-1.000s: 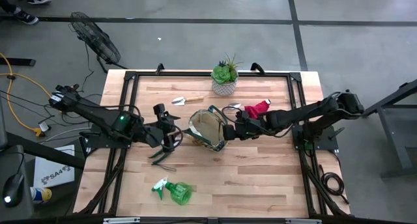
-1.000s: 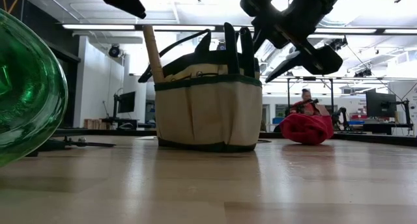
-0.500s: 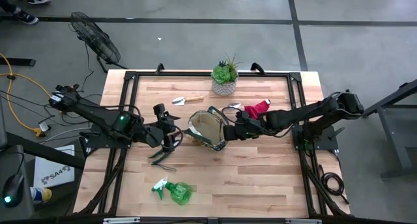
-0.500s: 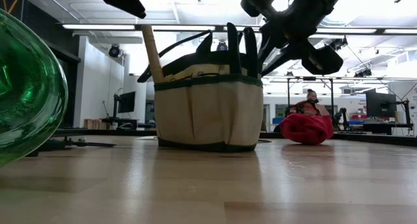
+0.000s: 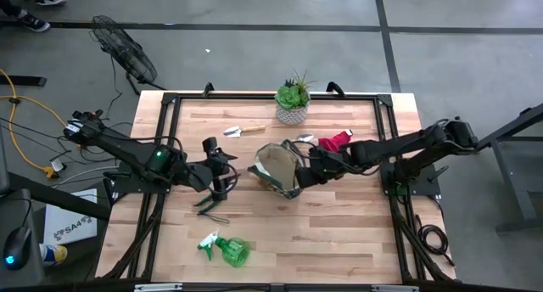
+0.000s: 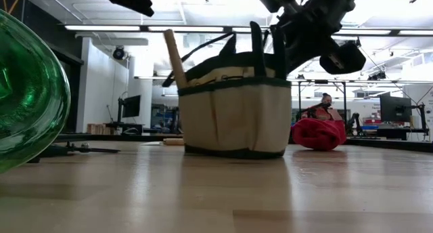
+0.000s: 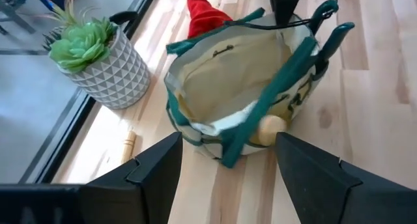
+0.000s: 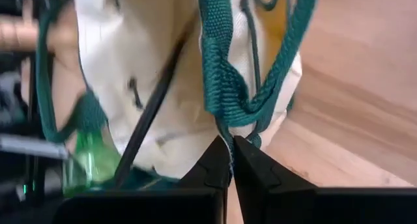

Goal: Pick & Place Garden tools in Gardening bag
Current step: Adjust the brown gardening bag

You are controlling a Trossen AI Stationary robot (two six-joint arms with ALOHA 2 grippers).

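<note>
The khaki gardening bag (image 5: 277, 167) with green trim stands on its base at the table's middle (image 6: 233, 114). A wooden tool handle (image 7: 271, 127) sticks out of its side pocket. My right gripper (image 5: 304, 168) is at the bag's right side, shut on a green loop handle. My left gripper (image 5: 222, 170) hovers open just left of the bag, and the bag (image 7: 238, 87) lies ahead of its fingers. A trowel (image 5: 244, 130), a red piece (image 5: 333, 142), a green spray bottle (image 5: 227, 250) and dark shears (image 5: 209, 204) lie on the table. My right gripper pinches one green loop handle of the bag (image 8: 226, 134) between its two fingertips, at the bottom of the strap's bend. The fingers come from the table's right side. The bag stays on its base on the table, upright.
A green succulent in a white patterned pot (image 5: 293, 102) stands at the far edge, close behind the bag. Black frame rails (image 5: 170, 101) run along the table's edges. The spray bottle (image 6: 27, 91) looms at the near left of the low view.
My right gripper has shut on the bag's loop handle and drawn back toward the table's right edge. The bag has slid a little to the right along the table, staying upright.
</note>
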